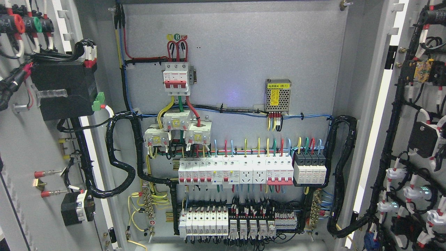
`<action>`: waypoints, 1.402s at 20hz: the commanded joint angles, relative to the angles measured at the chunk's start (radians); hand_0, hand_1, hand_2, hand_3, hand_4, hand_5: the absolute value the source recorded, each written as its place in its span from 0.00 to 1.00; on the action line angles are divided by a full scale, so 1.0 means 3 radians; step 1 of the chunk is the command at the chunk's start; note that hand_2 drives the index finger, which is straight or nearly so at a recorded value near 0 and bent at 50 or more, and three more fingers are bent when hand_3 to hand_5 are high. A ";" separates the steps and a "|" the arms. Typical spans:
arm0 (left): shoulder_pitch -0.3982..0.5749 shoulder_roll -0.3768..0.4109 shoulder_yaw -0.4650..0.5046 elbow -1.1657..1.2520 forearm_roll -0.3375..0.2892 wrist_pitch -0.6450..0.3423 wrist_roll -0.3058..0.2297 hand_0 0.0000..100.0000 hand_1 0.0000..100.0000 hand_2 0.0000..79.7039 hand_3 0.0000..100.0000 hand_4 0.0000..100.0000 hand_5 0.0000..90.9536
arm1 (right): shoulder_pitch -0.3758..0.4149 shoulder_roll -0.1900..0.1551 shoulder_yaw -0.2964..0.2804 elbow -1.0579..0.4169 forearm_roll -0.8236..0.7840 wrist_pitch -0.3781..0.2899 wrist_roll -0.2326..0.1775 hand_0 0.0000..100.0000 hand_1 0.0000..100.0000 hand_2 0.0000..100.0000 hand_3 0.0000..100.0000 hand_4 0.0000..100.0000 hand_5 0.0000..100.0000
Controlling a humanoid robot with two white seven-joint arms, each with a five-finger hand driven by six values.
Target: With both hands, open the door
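We found both cabinet doors swung wide: the left door (21,139) and the right door (418,139) flanked the exposed back panel (237,62) and its breaker rows (244,170). Neither hand showed, so we could not tell their state; the opening looked finished.
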 commanded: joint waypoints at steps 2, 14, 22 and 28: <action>-0.0110 0.0071 0.0092 -0.0552 0.0003 -0.0307 0.0002 0.00 0.00 0.00 0.00 0.04 0.00 | 0.0158 -0.0142 -0.0244 -0.0304 0.0000 -0.0208 0.0007 0.00 0.00 0.00 0.00 0.00 0.00; -0.0591 0.0060 0.0383 -0.0573 0.0090 -0.0767 0.0017 0.00 0.00 0.00 0.00 0.04 0.00 | 0.0255 -0.0306 -0.0474 -0.0575 -0.0005 -0.0244 0.0007 0.00 0.00 0.00 0.00 0.00 0.00; -0.0714 0.0086 0.0475 -0.0578 0.0253 -0.1171 0.0140 0.00 0.00 0.00 0.00 0.04 0.00 | 0.0245 -0.0306 -0.0602 -0.0739 -0.0015 -0.0453 0.0002 0.00 0.00 0.00 0.00 0.00 0.00; -0.0755 0.0163 0.0588 -0.0634 0.0427 -0.1258 0.0185 0.00 0.00 0.00 0.00 0.04 0.00 | 0.0276 -0.0413 -0.0740 -0.0769 -0.0031 -0.0505 0.0002 0.00 0.00 0.00 0.00 0.00 0.00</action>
